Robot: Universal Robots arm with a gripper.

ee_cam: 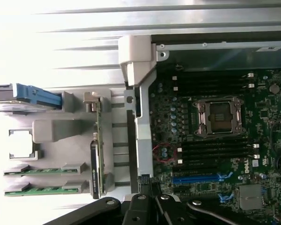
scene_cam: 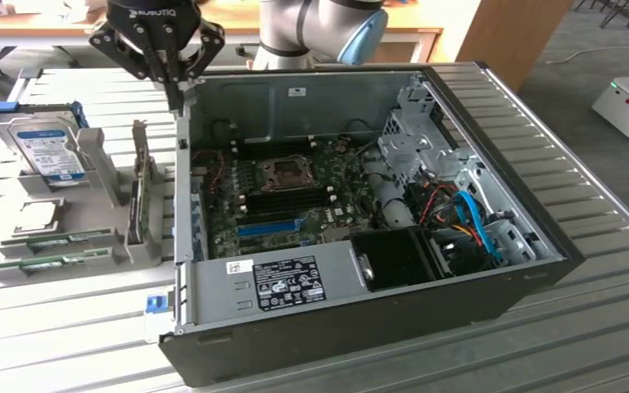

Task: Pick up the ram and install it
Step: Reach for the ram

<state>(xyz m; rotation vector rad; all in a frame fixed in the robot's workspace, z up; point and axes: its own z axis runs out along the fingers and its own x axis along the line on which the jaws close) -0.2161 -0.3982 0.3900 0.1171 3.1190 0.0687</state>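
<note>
Above the computer case, at the wall on the exterior view's left: gripper with fingers pressed together, nothing between them. The ram stands on its long edge in the grey holder outside the case, toward the exterior view's left and nearer the camera, with a second stick just beside it. Its long axis runs crosswise to that wall.

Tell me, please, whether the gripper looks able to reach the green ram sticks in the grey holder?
Probably yes: the ram sticks stand uncovered in the grey holder beside the case, nothing above them. The gripper hangs shut over the case wall, so it would have to open first.
</note>
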